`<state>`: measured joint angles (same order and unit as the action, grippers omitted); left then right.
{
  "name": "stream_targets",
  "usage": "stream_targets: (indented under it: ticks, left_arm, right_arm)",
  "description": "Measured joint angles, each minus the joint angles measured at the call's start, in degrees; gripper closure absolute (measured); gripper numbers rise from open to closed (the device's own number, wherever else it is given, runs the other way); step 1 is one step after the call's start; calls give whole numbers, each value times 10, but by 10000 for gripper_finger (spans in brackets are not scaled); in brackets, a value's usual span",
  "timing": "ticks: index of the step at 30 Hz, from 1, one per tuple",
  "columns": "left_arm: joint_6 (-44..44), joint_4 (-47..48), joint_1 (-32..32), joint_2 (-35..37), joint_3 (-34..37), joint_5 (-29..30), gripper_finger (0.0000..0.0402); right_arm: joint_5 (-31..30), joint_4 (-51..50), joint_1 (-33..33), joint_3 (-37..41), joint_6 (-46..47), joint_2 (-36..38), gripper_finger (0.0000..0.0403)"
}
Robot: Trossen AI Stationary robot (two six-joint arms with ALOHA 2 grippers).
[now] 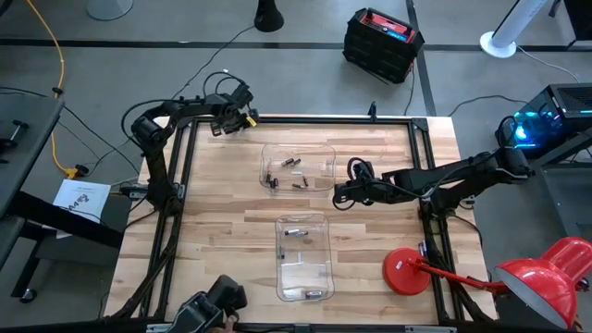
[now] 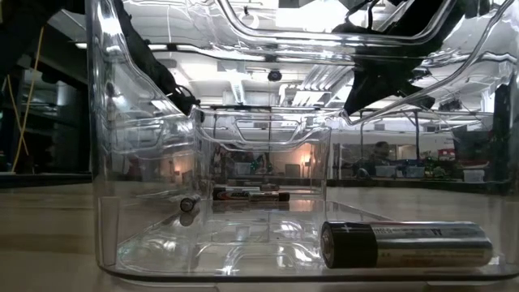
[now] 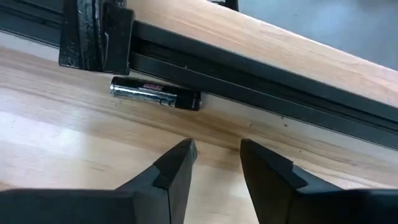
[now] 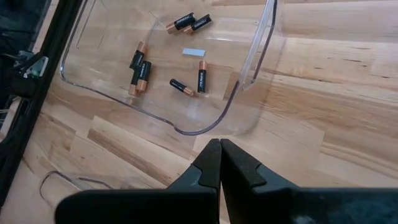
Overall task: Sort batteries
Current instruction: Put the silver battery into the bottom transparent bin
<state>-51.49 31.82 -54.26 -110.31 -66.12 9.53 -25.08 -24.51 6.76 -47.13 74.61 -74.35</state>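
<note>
Batteries lie in two clear trays mid-table, but one stray cell (image 3: 155,94) hugs the far-left rail — I've got my left gripper (image 3: 217,163) parted there, my right gripper (image 4: 221,163) shut beside the far tray (image 1: 324,155).

Grey floor (image 1: 305,79), red lamp (image 1: 546,273)

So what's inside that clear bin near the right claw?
Loose batteries, black with copper ends, lie scattered inside the clear bin, beside a small pale label. Nothing covers them; the shut right claw sits outside the bin.
</note>
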Motion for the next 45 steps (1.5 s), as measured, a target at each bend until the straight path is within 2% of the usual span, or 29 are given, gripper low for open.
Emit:
stream_targets:
  ticks: [4, 9, 14, 23, 29, 32, 40, 45]
  left_arm:
    - [64, -17, 5, 35, 6, -3, 271]
    - [162, -3, -3, 77, 3, 65, 271]
    - [222, 10, -34, 71, 2, 77, 271]
    - [313, -5, -30, 18, 4, 21, 271]
    - [316, -26, -25, 16, 3, 48, 271]
    - [369, -39, -21, 18, 3, 63, 271]
    - [503, -60, 5, 16, 2, 162, 271]
    - [537, -52, 6, 0, -1, 118, 271]
  right_arm:
    - [-3, 0, 0, 0, -10, 0, 403]
    - [-7, 0, 0, 0, -15, 0, 403]
    - [-10, 0, 0, 0, -16, 0, 403]
    - [-10, -1, 0, 0, -11, 0, 403]
    - [-10, 0, 0, 0, 5, 0, 403]
    - [-10, 0, 0, 0, 6, 0, 403]
    - [-19, -2, 0, 0, 15, 0, 403]
    - [-19, -2, 0, 0, 30, 0, 403]
